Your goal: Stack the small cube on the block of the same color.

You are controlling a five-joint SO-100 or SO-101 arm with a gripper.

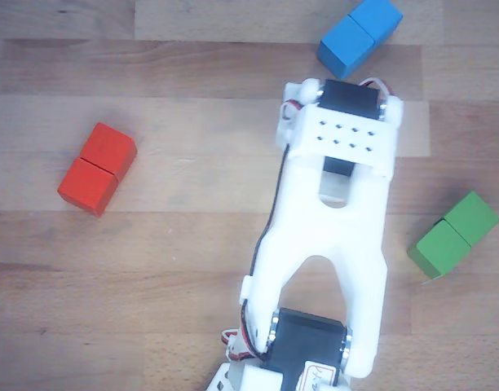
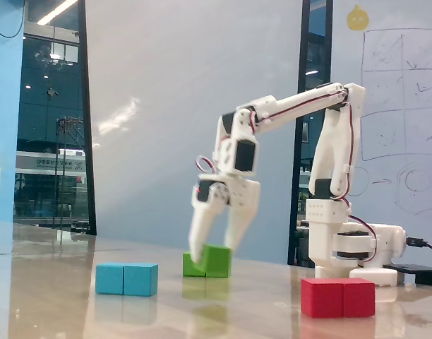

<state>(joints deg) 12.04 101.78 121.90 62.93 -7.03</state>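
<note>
In the fixed view the claw [image 2: 210,256] hangs blurred at the green block [image 2: 207,262] on the table [image 2: 75,311], its grip impossible to tell, the small cube unseen; a light, rigid, smooth wooden cube is probably best pinched across opposite flat faces.

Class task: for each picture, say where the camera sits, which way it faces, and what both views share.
Other view: above the table, looking straight down onto the arm and its white links.
Fixed view: low at table height, looking sideways at the whole arm, base and gripper.
Both show the arm and the blue block, red block and green block.
</note>
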